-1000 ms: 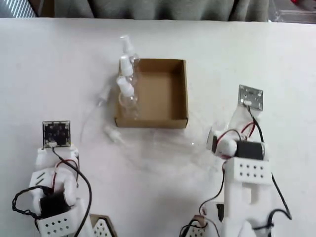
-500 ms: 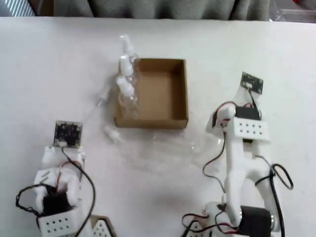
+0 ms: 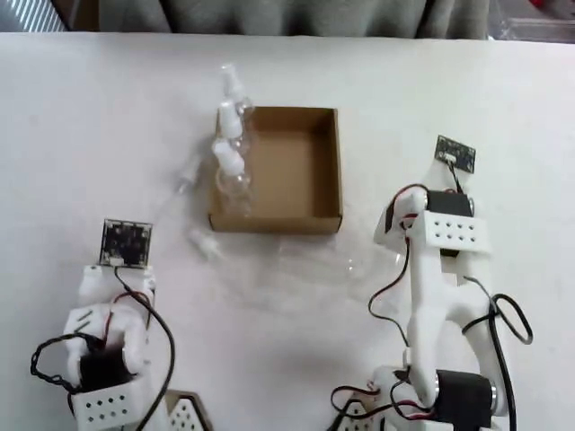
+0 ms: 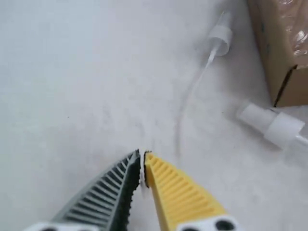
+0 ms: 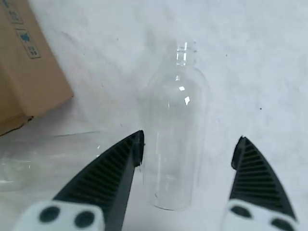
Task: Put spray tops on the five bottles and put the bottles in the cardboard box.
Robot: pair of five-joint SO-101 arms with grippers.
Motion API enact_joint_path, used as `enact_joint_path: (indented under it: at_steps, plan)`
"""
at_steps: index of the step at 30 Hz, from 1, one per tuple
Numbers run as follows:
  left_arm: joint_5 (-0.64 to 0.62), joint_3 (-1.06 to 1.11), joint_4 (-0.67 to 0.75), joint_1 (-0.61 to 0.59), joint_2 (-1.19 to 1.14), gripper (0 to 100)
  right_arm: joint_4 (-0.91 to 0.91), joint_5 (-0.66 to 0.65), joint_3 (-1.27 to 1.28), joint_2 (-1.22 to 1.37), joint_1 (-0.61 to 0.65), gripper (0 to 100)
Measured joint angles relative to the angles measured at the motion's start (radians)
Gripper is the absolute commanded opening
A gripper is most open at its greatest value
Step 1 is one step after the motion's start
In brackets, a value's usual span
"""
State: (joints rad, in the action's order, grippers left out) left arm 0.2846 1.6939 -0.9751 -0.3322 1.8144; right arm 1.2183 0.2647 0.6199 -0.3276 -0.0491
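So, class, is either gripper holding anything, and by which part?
Nothing is held. The left gripper is shut, empty; the right gripper stands open over a capless bottle.

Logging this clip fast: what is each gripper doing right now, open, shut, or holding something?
Left gripper: shut, holding nothing.
Right gripper: open, its fingers on either side of a clear bottle, not gripping it.

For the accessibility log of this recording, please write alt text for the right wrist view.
The right gripper is open, and between its black fingers lies a clear plastic bottle with no spray top, on the white table, neck pointing away. Beside it are a brown cardboard box corner and a second clear bottle.
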Motion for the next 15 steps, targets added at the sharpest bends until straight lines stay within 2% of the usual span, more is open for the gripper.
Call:
enact_joint_path:
  at_steps: [15]
  plan:
    - [0.002,0.000,0.000,0.000,0.000,3,-0.069,0.000,-0.103,0.302,-0.002,26.9]
